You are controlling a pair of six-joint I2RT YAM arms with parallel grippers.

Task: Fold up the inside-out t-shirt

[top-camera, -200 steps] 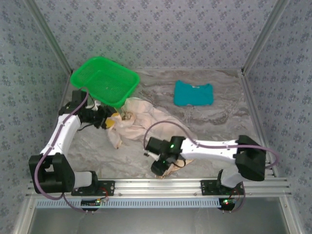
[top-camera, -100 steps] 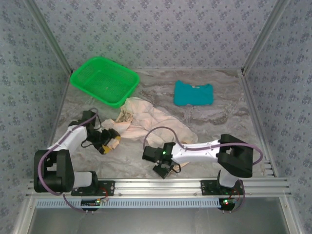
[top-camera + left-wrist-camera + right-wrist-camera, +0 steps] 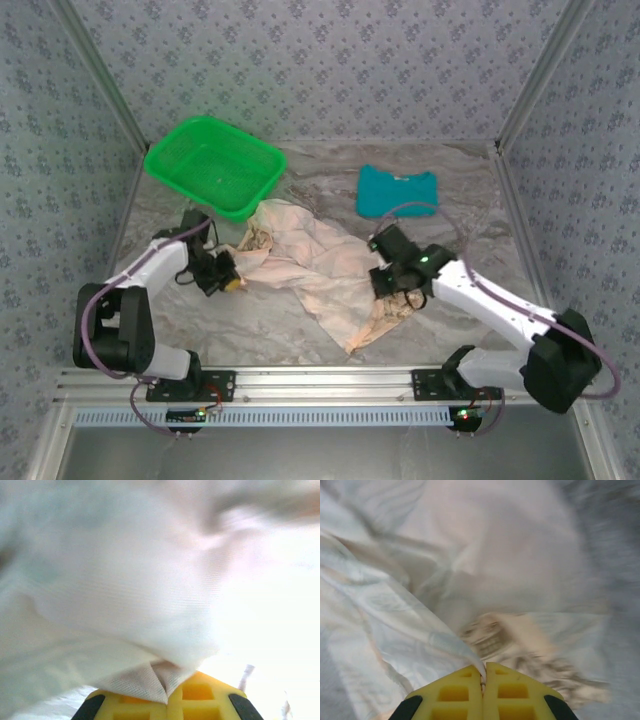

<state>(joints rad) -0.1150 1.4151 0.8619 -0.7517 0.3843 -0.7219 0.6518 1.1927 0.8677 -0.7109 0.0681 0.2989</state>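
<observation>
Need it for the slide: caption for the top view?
The left hand and right hand each pinch the inside-out t-shirt, crumpled between them on the table.

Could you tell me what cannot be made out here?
- Left wrist view: the inside-out t-shirt, close to the lens, is blurred and washed out.
- Right wrist view: motion blur smears the print beyond the right gripper.
- Top view: the left gripper is too small to read its jaws.

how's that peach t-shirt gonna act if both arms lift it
Likely floppy: the t-shirt lies in soft wrinkles and bunches. It would probably sag between the left pincer and right pincer, each pinching a thin edge. It looks light, though such thin cloth may slip free.
</observation>
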